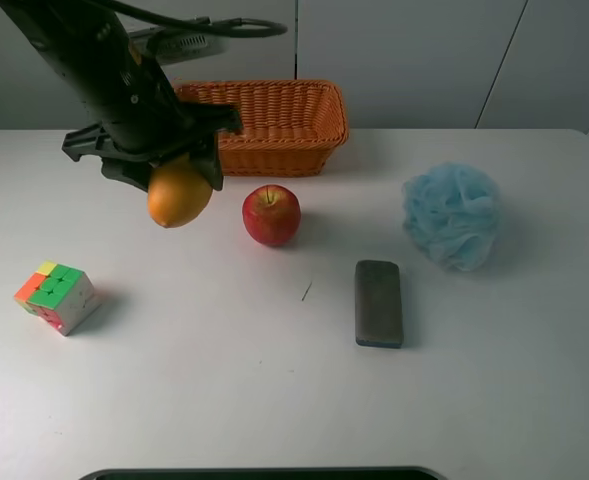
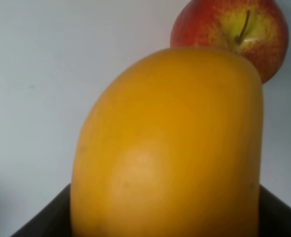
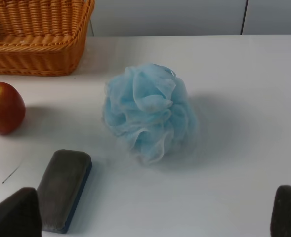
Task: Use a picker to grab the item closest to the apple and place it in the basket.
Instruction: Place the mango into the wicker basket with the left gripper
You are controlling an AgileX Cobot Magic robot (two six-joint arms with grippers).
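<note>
One orange (image 1: 179, 198) is clamped in the left gripper (image 1: 170, 176); the right gripper (image 3: 150, 215) gapes wide.

A white table (image 1: 224, 400) stretches beneath soft, even light that casts only faint shadows, backed by a pale panelled wall (image 1: 414, 60) divided by thin dark seams (image 1: 503, 60).

Lab-like robot test bench: white table (image 1: 224, 390), plain pale panelled wall (image 1: 404, 60) behind.
</note>
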